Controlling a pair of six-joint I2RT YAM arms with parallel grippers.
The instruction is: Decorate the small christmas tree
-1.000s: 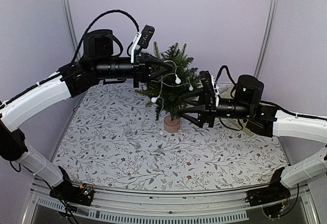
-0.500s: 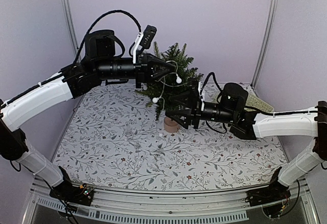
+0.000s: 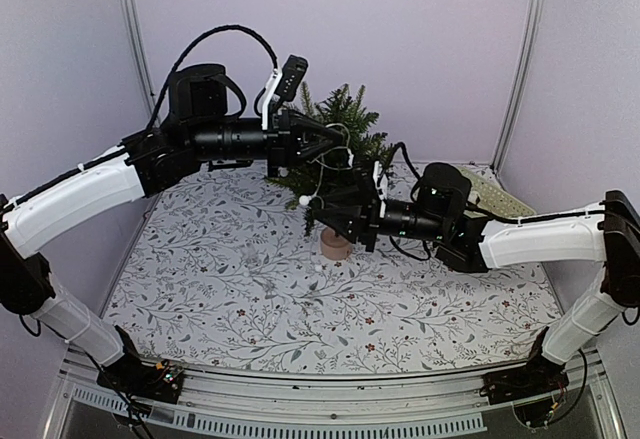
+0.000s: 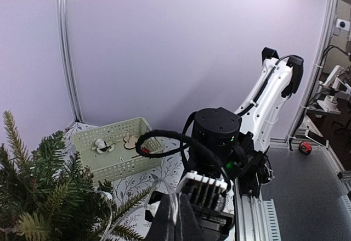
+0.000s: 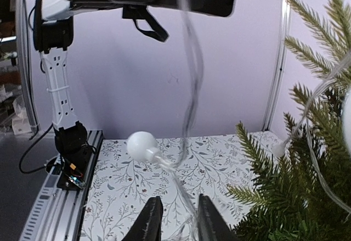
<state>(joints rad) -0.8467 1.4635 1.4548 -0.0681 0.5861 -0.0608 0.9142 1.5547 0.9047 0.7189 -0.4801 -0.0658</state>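
The small christmas tree (image 3: 350,114) stands far-centre on the table (image 3: 220,289). The right gripper (image 5: 178,219) has swung left to it, fingers narrowed but still gapped around the hanging light string (image 5: 189,87), while the left gripper (image 3: 338,142) stays clamped on that string above, so a regrasp for draping looks close.

Bench (image 3: 250,299), as I see it from the overhead camera: top covered edge to edge by a pale cloth printed with grey leafy sprigs and small dark flowers.

Items standing directly on it:
- small christmas tree (image 3: 345,124), on its round tan base (image 3: 335,246), centre, towards the far side.
- pale green perforated basket (image 3: 497,197), far right corner.
- small white bulb (image 3: 316,260), just left of the base; I cannot tell whether it rests or hangs.
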